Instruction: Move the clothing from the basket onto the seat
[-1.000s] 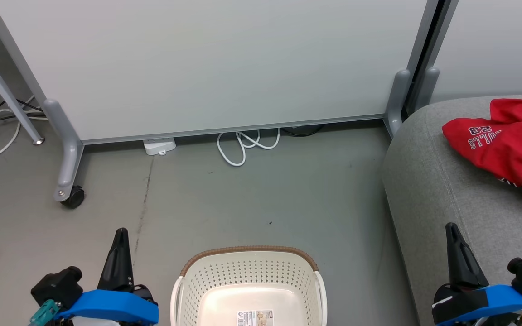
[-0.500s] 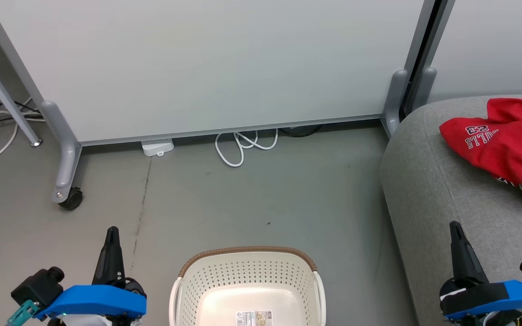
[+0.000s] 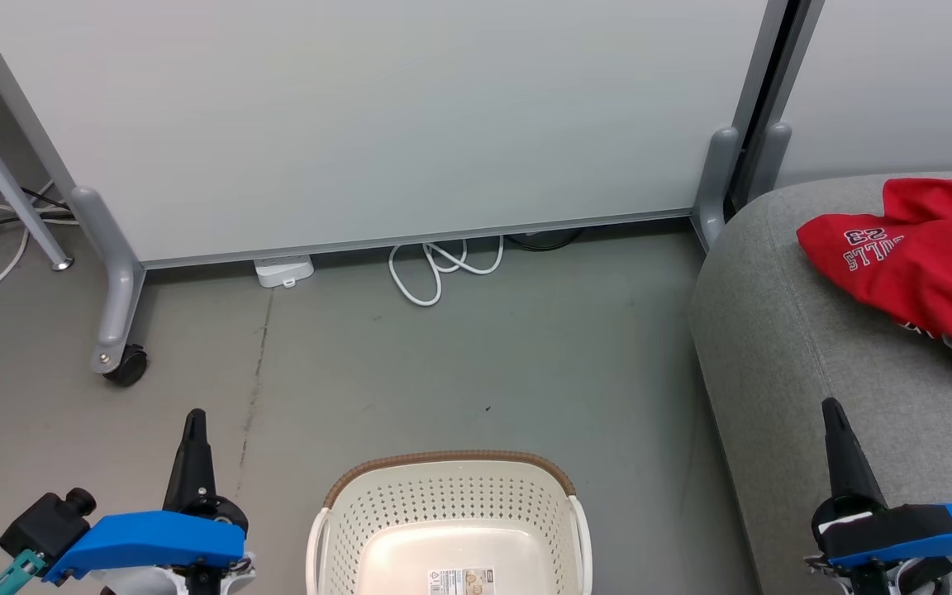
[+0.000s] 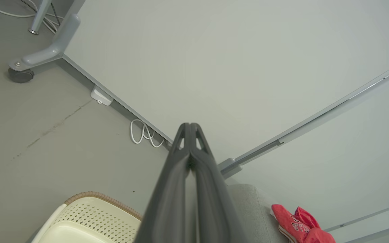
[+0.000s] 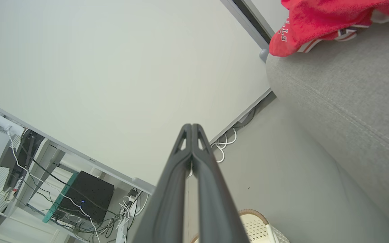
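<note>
While both grippers hang closed w/ nothing in them, I see the red clothing point(image 3: 914, 273) lying on the seat point(image 3: 782, 347).
Head cam: clothing sits far R on top of the grey seat, white lettering + "23" showing, well apart from the basket point(image 3: 451, 504). Basket stands on the floor point(image 3: 525, 355) at bottom centre, btwn my two arms, its bare base w/ label sticker point(image 3: 464, 581) showing. L gripper point(image 3: 194, 417) hovers just L of the basket, fingers pressed together. R gripper point(image 3: 831, 406) overlaps the seat's near end, fingers pressed together too. Wrist cams show both pairs closed tip to tip. Behind: pale partition point(image 3: 377, 124) on a caster point(image 3: 127, 365), white cable point(image 3: 443, 268) coiled at its foot.
</note>
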